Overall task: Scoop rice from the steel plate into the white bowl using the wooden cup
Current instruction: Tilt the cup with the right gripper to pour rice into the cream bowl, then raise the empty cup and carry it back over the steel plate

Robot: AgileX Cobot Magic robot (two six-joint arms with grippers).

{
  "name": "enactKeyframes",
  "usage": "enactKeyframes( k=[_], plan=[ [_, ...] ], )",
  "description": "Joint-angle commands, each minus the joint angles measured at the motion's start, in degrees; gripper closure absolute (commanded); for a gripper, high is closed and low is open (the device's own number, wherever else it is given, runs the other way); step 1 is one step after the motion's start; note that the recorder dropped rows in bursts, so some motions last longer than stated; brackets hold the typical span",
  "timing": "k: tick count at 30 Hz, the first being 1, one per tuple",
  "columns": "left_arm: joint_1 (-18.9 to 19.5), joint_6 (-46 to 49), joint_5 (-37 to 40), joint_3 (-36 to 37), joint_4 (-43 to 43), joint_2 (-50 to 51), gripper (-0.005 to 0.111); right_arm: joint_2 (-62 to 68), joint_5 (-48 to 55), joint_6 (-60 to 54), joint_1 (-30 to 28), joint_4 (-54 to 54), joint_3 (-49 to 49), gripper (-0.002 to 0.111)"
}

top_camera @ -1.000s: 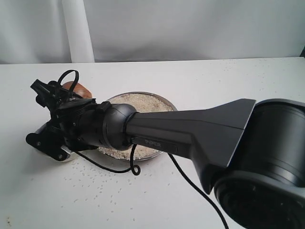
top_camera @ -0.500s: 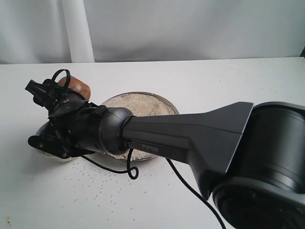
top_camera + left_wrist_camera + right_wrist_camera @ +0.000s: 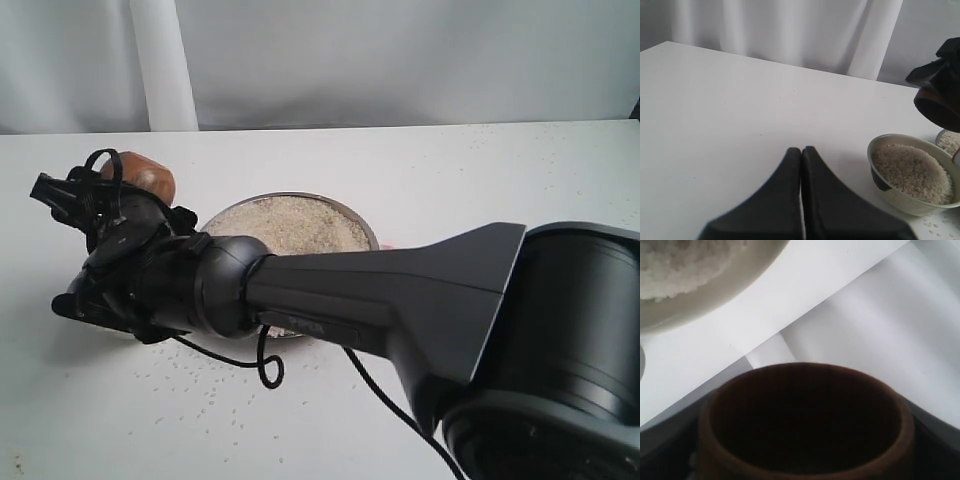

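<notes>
My right gripper [image 3: 118,188] reaches across to the left side and is shut on the wooden cup [image 3: 140,172], held in the air. Its dark inside [image 3: 805,420] shows no grains. The white bowl [image 3: 900,195] stands just below the cup [image 3: 938,107] and holds a heap of rice [image 3: 912,170]; in the exterior view the arm hides the bowl. The steel plate [image 3: 366,228] beside it carries a wide layer of rice [image 3: 290,222]. My left gripper [image 3: 801,150] is shut on nothing, low over bare table, apart from the bowl.
Loose grains [image 3: 200,390] are scattered over the white table in front of the plate. A black cable loop [image 3: 265,365] hangs from the right arm above them. A white curtain closes off the back.
The right gripper has carried the cup leftward and slightly up, away from the plate. The arm now covers the bowl in the exterior view.
</notes>
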Motion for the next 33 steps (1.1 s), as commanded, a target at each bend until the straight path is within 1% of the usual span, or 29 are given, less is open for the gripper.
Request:
enactKeyframes(
  k=[1,5,8,10,18,23,26,30,33],
  plan=[
    [-0.1,-0.1,-0.4,0.0,-0.3,0.4,0.107,-0.1,0.5,-0.2,0.6,-1.7,-0.4,0.108],
    [-0.1,-0.1,-0.4,0.0,-0.3,0.4,0.107,-0.1,0.4,2.5,0.6,-1.1,-0.4,0.108],
    [-0.1,-0.1,-0.4,0.0,-0.3,0.4,0.107,-0.1,0.8,8.4,0.6,-0.9,-0.4,0.108],
    [-0.1,-0.1,-0.4,0.0,-0.3,0.4,0.107,-0.1,1.9,15.3,0.6,-0.9,-0.4,0.108],
    [-0.1,-0.1,-0.4,0.0,-0.3,0.4,0.107,-1.7,8.1,54.0,0.0,0.3,-0.4,0.108],
    [-0.1,-0.1,-0.4,0.0,-0.3,0.4,0.107,-3.5,8.6,69.7,-0.1,2.0,-0.4,0.108],
    [-0.1,-0.1,-0.4,0.0,-0.3,0.4,0.107,-4.2,9.2,73.4,-0.1,3.9,-0.4,0.108],
    [-0.1,-0.1,-0.4,0.0,-0.3,0.4,0.107,-6.3,9.7,73.9,-1.5,7.9,-0.1,0.108],
    [-0.1,-0.1,-0.4,0.0,-0.3,0.4,0.107,-9.7,9.6,73.9,-3.5,8.1,2.2,0.108]
  ],
)
